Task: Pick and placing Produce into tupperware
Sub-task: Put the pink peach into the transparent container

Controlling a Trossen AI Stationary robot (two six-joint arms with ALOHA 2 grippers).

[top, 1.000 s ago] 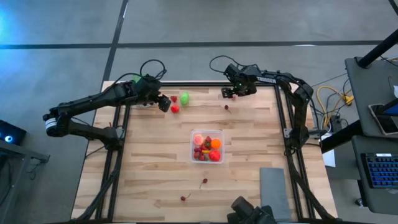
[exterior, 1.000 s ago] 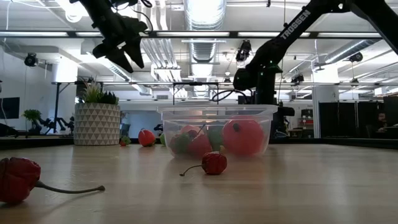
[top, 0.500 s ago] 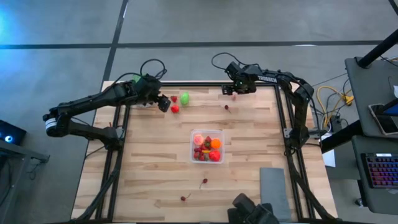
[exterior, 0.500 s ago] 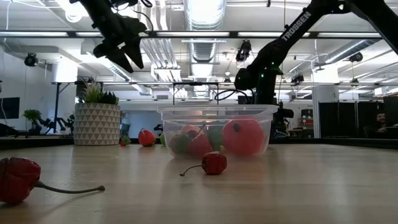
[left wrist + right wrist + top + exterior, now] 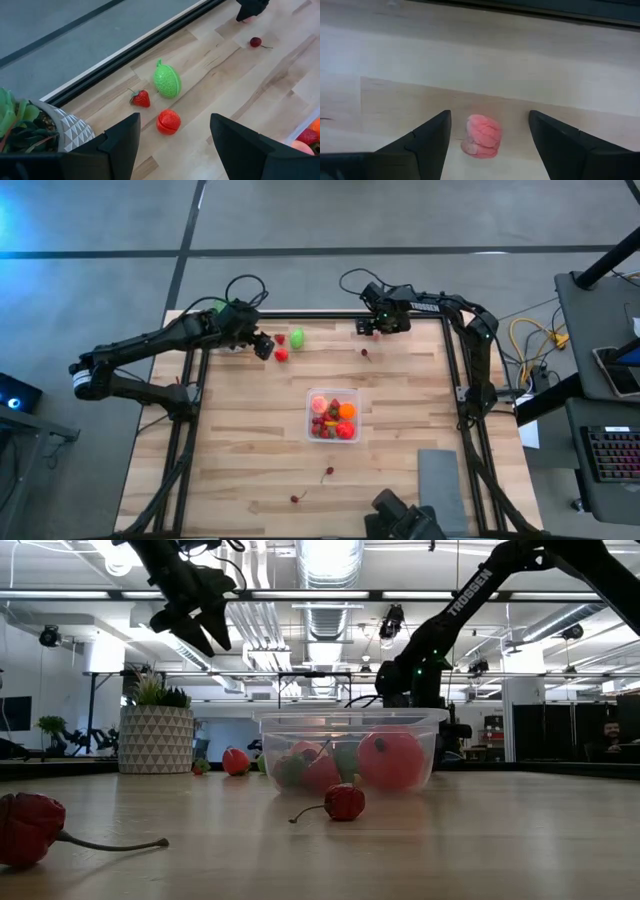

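The clear tupperware (image 5: 333, 415) stands mid-table on its base, with several red, pink and orange fruits inside. My right gripper (image 5: 490, 116) hovers open near the far edge. A pink piece of produce (image 5: 482, 136) lies on the wood between its fingers, apart from both. My left gripper (image 5: 263, 345) hangs open, raised above the far left. Beyond it on the table lie a red ball (image 5: 168, 121), a strawberry (image 5: 141, 98) and a lime-green piece (image 5: 167, 82). A cherry (image 5: 366, 353) lies between the two arms.
A potted plant (image 5: 155, 735) stands at the far left corner by my left arm. A grey pad (image 5: 440, 485) lies at the near right. Two stemmed cherries (image 5: 328, 472) (image 5: 297, 499) lie near the front edge. Bare wood surrounds the tupperware.
My right gripper has sunk a little toward the table over the pink piece, still open. My left gripper has kept still.
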